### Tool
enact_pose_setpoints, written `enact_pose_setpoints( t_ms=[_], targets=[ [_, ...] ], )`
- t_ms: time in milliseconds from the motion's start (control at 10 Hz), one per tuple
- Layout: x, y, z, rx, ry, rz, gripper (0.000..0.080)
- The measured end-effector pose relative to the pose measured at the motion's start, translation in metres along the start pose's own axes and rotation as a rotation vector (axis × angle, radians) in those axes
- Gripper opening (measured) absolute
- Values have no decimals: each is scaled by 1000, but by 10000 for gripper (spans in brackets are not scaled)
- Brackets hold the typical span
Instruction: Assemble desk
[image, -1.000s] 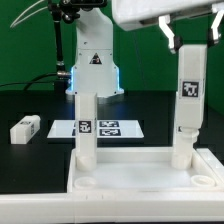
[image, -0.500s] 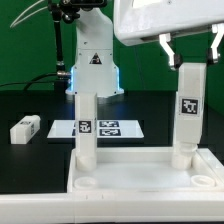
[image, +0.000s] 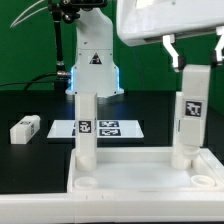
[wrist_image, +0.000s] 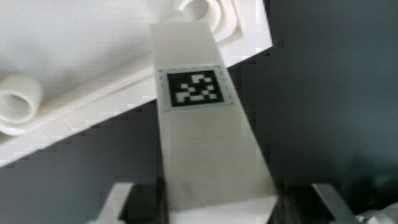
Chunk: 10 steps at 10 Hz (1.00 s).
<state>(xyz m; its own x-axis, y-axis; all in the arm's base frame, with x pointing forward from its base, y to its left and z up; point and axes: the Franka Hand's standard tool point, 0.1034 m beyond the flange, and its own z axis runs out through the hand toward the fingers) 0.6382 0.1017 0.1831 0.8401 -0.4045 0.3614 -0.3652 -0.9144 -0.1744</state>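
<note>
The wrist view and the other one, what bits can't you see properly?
Exterior view: the picture's edge cuts off one finger of the gripper.
Wrist view: the leg under it hides where it would join the desk top.
Exterior view: the tag on the loose leg is too small to read.

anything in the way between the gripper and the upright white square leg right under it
Nothing visible. The gripper holds the upright white square plastic leg at the exterior view's right, above a corner of the white rimmed desk top. The wrist view shows its fingers closed on the leg.
</note>
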Motion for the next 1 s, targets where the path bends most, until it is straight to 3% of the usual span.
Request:
enact_pose_setpoints(
  t_ms=[400,1000],
  targets=[
    [-6,-6,12,14,23,-12,294],
    [-15,0,28,-5,8,-16,294]
  ],
)
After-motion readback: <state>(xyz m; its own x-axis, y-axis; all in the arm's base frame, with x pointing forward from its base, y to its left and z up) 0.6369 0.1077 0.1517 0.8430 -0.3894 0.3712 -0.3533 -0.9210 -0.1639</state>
